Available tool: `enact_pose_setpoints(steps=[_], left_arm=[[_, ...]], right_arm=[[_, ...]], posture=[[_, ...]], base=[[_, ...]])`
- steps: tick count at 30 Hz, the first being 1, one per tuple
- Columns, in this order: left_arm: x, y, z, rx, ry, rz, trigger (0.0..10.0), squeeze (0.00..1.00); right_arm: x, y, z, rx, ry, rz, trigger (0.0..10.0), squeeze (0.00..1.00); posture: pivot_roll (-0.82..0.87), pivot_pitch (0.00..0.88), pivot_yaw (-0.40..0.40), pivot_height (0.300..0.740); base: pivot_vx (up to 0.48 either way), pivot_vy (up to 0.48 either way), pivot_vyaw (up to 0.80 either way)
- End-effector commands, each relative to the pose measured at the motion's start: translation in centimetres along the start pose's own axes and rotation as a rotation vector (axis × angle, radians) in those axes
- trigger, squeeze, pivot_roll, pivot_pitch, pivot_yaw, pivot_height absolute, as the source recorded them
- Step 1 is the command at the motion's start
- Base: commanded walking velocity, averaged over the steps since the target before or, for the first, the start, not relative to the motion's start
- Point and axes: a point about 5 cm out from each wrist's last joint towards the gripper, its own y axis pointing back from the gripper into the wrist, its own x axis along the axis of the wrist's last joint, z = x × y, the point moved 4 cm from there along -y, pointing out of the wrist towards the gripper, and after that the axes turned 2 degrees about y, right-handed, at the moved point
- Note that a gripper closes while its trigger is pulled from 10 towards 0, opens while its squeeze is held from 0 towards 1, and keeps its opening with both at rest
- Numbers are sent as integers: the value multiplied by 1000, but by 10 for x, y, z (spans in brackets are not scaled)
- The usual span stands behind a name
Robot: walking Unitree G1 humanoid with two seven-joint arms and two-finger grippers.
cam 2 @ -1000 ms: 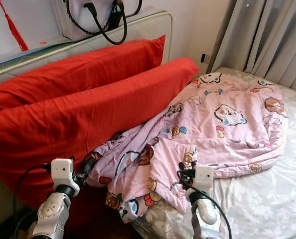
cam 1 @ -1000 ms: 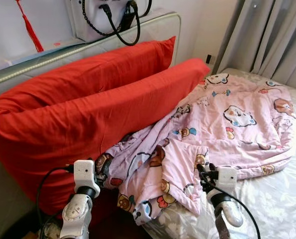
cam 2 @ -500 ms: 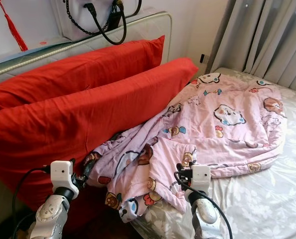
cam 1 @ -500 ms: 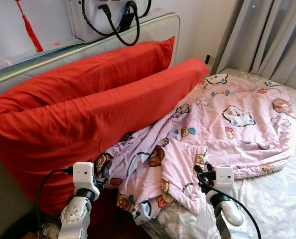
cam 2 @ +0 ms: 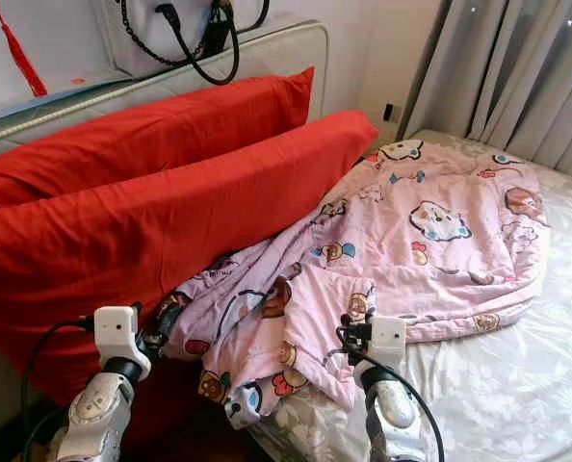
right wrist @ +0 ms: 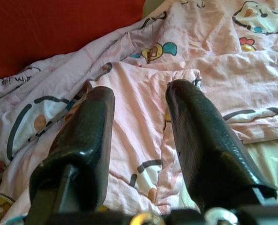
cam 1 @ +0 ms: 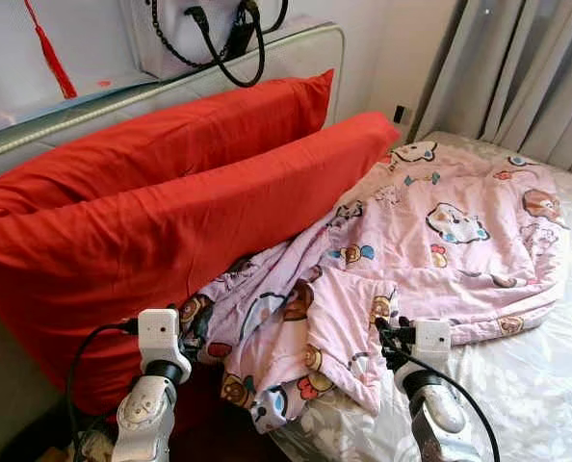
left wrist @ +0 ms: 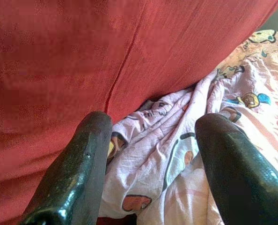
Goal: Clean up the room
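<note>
A crumpled pink quilt lies on the bed, bunched against a folded red cushion. Left gripper and right gripper hover over its near edge, jaws apart, holding nothing

Head down; wrists near quilt

A home bedroom: bed with folded red cushion, cartoon-print quilt, padded headboard, grey curtains.
</note>
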Motion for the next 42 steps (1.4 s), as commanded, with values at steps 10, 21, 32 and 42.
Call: enact_pose_setpoints(steps=[10, 21, 32, 42], left_arm=[[4, -1, 0, 16, 16, 5, 10000, 0], [3, 0, 4, 11, 23, 1, 10000, 0], [4, -1, 5, 11, 26, -3, 10000, 0], [0, -1, 4, 14, 36, -17, 10000, 0]], right_arm=[[-1, 0, 3, -2, -13, -7, 10000, 0], [-5, 1, 5, -7, -14, -19, 10000, 0], [-9, 2, 5, -9, -18, -36, 10000, 0], [-16, 3, 6, -11, -8, -77, 10000, 0]], posture=[[37, 20, -43, 675], [37, 3, -43, 642], [37, 0, -44, 642], [40, 6, -50, 642]], base=[[0, 0, 0], [0, 0, 0], [0, 0, 0], [0, 0, 0]])
